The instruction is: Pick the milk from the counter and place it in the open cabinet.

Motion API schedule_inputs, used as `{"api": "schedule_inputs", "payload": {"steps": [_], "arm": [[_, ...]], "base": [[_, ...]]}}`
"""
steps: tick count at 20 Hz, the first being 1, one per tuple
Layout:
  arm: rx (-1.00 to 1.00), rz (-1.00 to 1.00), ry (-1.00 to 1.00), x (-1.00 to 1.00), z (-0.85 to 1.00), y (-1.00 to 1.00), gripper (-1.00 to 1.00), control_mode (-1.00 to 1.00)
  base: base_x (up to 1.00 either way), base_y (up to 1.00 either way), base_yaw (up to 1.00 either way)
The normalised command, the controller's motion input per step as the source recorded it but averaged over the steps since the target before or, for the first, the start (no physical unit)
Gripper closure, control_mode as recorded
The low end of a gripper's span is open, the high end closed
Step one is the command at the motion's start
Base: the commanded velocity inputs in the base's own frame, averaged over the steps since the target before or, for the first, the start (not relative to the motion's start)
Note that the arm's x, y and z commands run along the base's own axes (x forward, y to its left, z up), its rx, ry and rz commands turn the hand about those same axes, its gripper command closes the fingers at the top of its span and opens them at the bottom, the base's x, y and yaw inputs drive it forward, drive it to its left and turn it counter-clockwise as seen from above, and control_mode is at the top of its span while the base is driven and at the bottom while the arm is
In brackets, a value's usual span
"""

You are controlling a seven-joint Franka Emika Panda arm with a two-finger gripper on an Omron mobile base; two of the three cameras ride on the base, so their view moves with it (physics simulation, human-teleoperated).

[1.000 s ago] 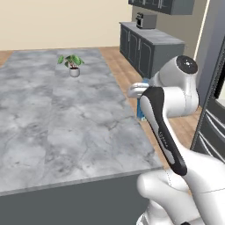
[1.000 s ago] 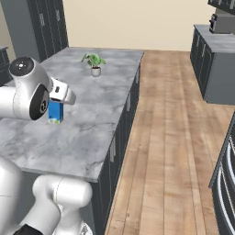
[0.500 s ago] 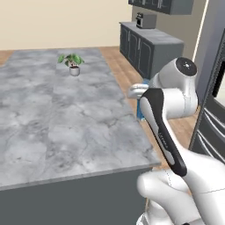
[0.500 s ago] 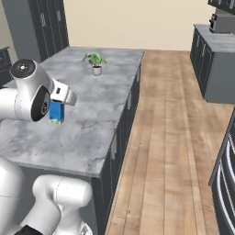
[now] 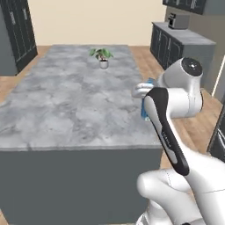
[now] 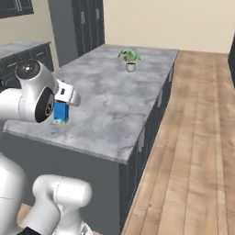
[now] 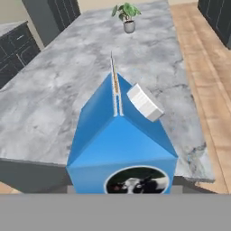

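Note:
The milk (image 7: 119, 135) is a bright blue carton with a white cap, and it fills the lower middle of the hand view. My gripper (image 6: 62, 108) is shut on the milk (image 6: 60, 115) from above, over the near corner of the grey marbled counter (image 6: 114, 96). From the left base camera, only a blue sliver of the milk (image 5: 143, 113) shows behind my arm, under the gripper (image 5: 144, 99). Whether the carton's base touches the counter (image 5: 66, 101) I cannot tell. The open cabinet is out of view.
A small potted plant (image 5: 102, 57) stands at the far end of the counter (image 7: 67, 67). Tall dark cupboards (image 5: 15, 35) rise at the far left. Low dark cupboards (image 5: 176, 44) with an appliance on top line the right. Wood floor (image 6: 197, 137) runs along the counter's right side.
The whole picture has shifted right in both base views, so the camera has moved; tall dark cupboards have come into view at the left. The gripper still holds the milk.

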Motion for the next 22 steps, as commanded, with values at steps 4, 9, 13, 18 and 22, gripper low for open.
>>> {"api": "schedule_inputs", "payload": {"steps": [4, 9, 13, 18, 22], "arm": [[0.00, 0.00, 0.00, 0.00, 0.00, 0.00, 1.00, 1.00], [0.00, 0.00, 0.00, 0.00, 0.00, 0.00, 1.00, 1.00], [0.00, 0.00, 0.00, 0.00, 0.00, 0.00, 1.00, 1.00], [0.00, 0.00, 0.00, 0.00, 0.00, 0.00, 1.00, 1.00], [0.00, 0.00, 0.00, 0.00, 0.00, 0.00, 1.00, 1.00]], "base": [[0.00, 0.36, 0.95], [0.00, 0.09, 0.93], [0.23, 0.00, 0.86], [0.19, 0.00, 0.81], [0.41, -0.38, 0.69]]}}
